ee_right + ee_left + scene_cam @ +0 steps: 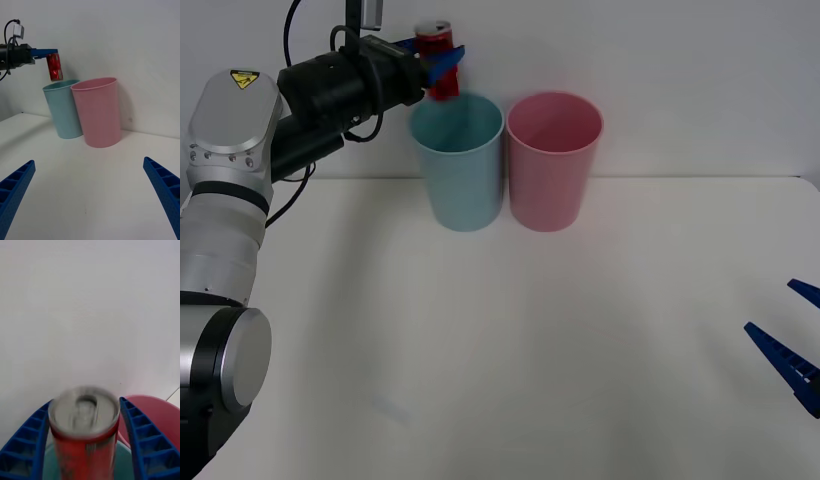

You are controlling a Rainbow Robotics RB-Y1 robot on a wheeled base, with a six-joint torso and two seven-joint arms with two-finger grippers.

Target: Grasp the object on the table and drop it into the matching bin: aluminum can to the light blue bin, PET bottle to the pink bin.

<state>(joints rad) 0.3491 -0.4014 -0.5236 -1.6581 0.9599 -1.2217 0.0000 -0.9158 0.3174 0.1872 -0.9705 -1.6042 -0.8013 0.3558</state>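
The red aluminum can (438, 62) with its silver top hangs just above the rim of the light blue bin (457, 165), between the blue fingers of my left gripper (442, 58). In the left wrist view the can (84, 435) is blurred while the fingers (144, 442) on either side of it are sharp, so it is slipping from a loosened hold. From the right wrist view the can (54, 67) hangs tilted under the left fingers. The pink bin (553, 160) stands right beside the blue one. My right gripper (90, 198) is open, low over the table (510, 340) at the near right.
Both bins stand at the table's far edge, against a plain white wall. A faint small mark (390, 407) lies on the white surface near the front left. The right gripper's fingertips (785, 362) poke in at the front right corner.
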